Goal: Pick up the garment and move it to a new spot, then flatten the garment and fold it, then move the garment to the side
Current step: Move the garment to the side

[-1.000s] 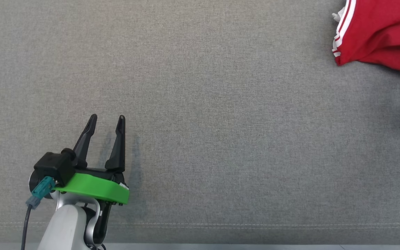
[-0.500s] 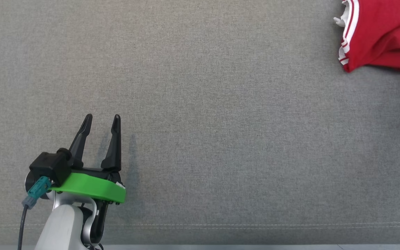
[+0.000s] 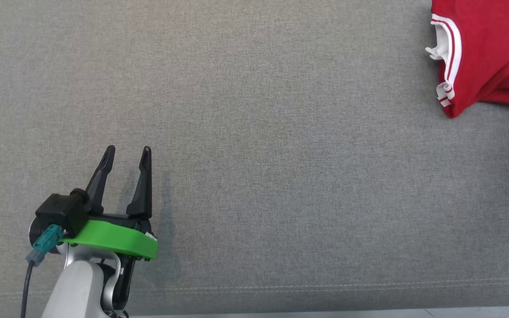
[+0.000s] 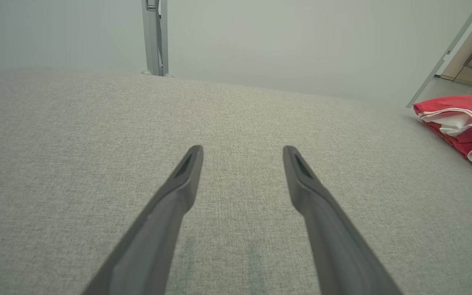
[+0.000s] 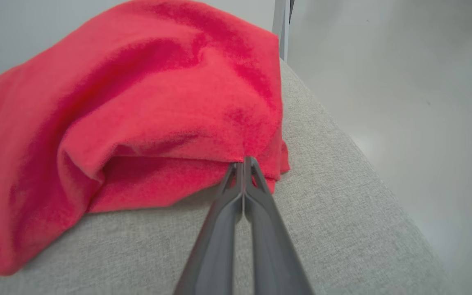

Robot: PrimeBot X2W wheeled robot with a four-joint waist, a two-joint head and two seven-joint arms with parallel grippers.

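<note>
The right gripper (image 5: 244, 162) has its two dark fingers pressed together, tips closed at the near hem of the red garment (image 5: 137, 102), with no cloth between them. From those tips the cloth rises and spreads ahead and to the left of the fingers as a bunched mound with no clear long axis, one corner lying just right of the tips. It rests on the grey padded surface (image 5: 342, 196), close to that surface's edge. The left gripper (image 3: 126, 152) has its fingers spread, nothing between them, over bare surface. From these fingers the garment lies well apart, far ahead and to the right, its white-striped edge turned towards them. The right arm is thus the nearer one. Judged from the task, the coming move opens the right fingers beside the mound
</note>
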